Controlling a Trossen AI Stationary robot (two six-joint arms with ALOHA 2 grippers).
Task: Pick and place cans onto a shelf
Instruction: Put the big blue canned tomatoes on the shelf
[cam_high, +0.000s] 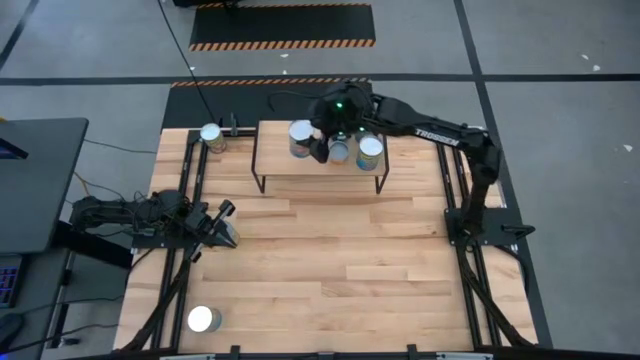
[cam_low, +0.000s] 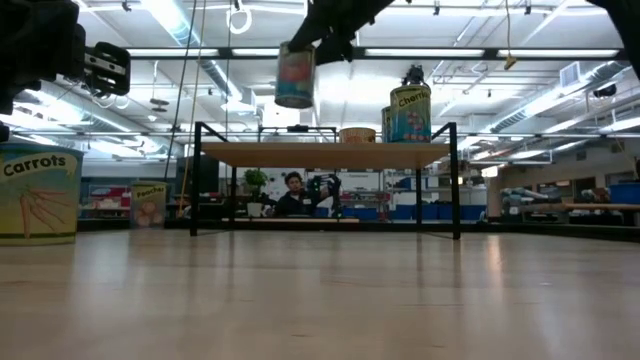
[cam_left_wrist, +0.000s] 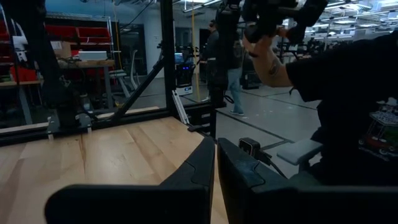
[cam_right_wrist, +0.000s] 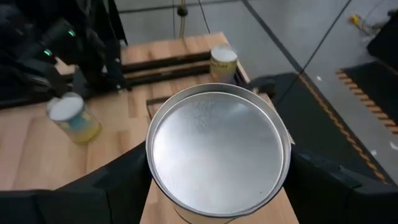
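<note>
My right gripper (cam_high: 303, 140) is shut on a can (cam_right_wrist: 217, 155) with a silver top, above the left part of the shelf (cam_high: 320, 172). In the low view this can (cam_low: 295, 75) hangs above the shelf board (cam_low: 320, 153). Three more cans (cam_high: 340, 150) (cam_high: 370, 152) stand on the shelf, and one shows as a "Cherries" can (cam_low: 410, 112). One can (cam_high: 212, 137) stands at the table's far left and one (cam_high: 203, 320) at its near left. My left gripper (cam_high: 225, 225) is shut and empty at the table's left side. My right gripper pinches the can between its two fingers, on opposite sides of its wall just under the top rim (cam_right_wrist: 150, 171). The fingers (cam_right_wrist: 118, 180) come down from above. The can (cam_low: 295, 75) is upright and lifted clear of the shelf board.
Black frame rails (cam_high: 190, 190) run along the table's left and right sides. The can by my left gripper shows as "Carrots" in the low view (cam_low: 38, 195). A person (cam_left_wrist: 348, 93) stands beyond the table's near edge. Bare plank tabletop (cam_high: 330, 270) lies in front of the shelf.
</note>
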